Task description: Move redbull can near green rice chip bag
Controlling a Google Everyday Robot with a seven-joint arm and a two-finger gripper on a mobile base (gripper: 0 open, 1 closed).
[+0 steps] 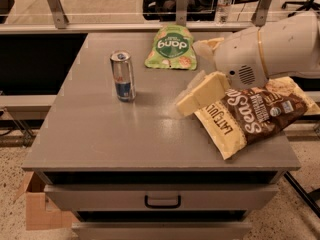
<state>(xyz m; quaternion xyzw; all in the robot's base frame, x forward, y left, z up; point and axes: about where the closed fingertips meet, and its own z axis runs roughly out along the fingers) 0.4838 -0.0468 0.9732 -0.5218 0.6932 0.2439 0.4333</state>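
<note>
The redbull can (123, 76) stands upright on the left part of the grey table top (100, 129), silver with a blue lower panel. The green rice chip bag (170, 47) lies flat at the back middle of the table, its logo upside down to me. My gripper (196, 71) reaches in from the right on a white arm (270, 46). Its cream fingers (200, 93) are spread apart and hold nothing. It is to the right of the can and just right of the green bag, touching neither.
A larger brown-and-cream chip bag (255, 116) lies at the front right, partly under the arm. The table has a drawer with a handle (162, 201) in front. A cardboard box (40, 209) sits on the floor at the left. A railing and a water bottle (224, 1) stand behind.
</note>
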